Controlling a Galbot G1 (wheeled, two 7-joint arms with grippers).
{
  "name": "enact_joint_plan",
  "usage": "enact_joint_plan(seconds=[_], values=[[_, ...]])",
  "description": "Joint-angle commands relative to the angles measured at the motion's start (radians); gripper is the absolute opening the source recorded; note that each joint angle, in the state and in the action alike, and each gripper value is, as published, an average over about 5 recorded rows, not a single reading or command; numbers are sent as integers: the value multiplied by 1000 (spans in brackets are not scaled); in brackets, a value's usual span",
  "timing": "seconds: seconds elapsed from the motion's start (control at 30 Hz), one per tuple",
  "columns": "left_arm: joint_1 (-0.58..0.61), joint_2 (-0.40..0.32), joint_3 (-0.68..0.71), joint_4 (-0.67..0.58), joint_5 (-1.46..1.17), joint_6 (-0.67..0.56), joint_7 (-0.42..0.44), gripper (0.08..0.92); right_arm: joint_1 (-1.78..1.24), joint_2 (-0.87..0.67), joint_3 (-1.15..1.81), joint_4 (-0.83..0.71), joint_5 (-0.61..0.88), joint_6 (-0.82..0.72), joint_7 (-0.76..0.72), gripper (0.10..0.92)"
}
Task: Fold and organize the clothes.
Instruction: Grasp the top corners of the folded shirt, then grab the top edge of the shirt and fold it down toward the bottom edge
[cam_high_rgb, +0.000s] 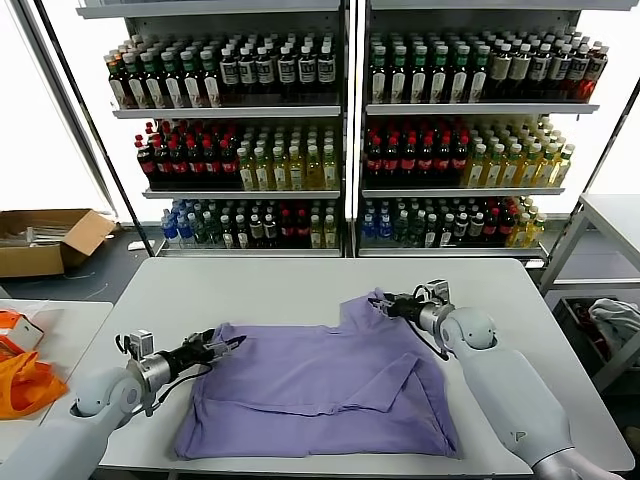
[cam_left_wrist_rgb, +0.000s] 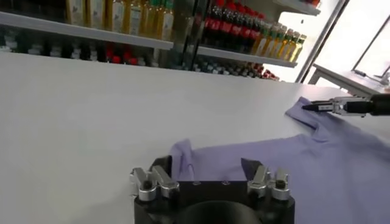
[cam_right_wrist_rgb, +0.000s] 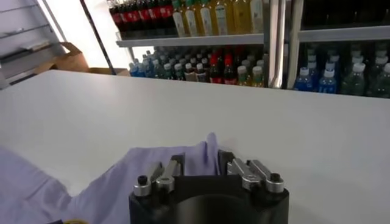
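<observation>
Your lavender T-shirt (cam_high_rgb: 320, 385) lies flat on the desk (cam_high_rgb: 290, 285). Left gripper (cam_high_rgb: 228, 345) reaches in low at its left sleeve, fingers apart around the edge. Right gripper (cam_high_rgb: 385, 303), arm outstretched, is closing on the raised right-sleeve fabric.

Both arms reach low and forward, left tool (cam_high_rgb: 232, 343) parted wide, right tool (cam_high_rgb: 384, 304) nearly pinched.
</observation>
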Motion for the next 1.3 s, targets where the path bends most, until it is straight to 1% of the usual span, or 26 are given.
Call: enact_joint_plan(seconds=[0.03,0.13,0.23,0.4,0.57,0.67,0.77,0.93,1.13,1.3], values=[[-43,-20,30,66,6,6,-30,655,2,4,-9,-8,3,-5,7,243],[-58,-23,36,75,5,7,-59,569,0,2,-5,1,12,-5,13,157],[-70,-13,42,67,0,6,-80,482,-6,0,4,16,20,-5,18,109],[-67,15,41,27,-4,5,-108,334,-49,-3,40,76,49,-8,35,105],[-43,15,22,-14,-4,5,-126,187,-106,-39,54,179,86,-20,55,105],[-27,22,10,-39,-8,2,-131,117,-129,-44,76,216,96,-24,68,105],[-13,33,-4,-72,-15,-8,-139,92,-140,-51,94,247,106,-26,76,105],[29,56,-52,-156,-18,-10,-166,92,-166,-78,147,327,130,-35,88,105],[146,92,-154,-296,-25,4,-186,92,-267,-142,223,500,185,-44,108,105],[230,100,-238,-387,-39,7,-202,92,-406,-204,284,630,222,-43,120,105]])
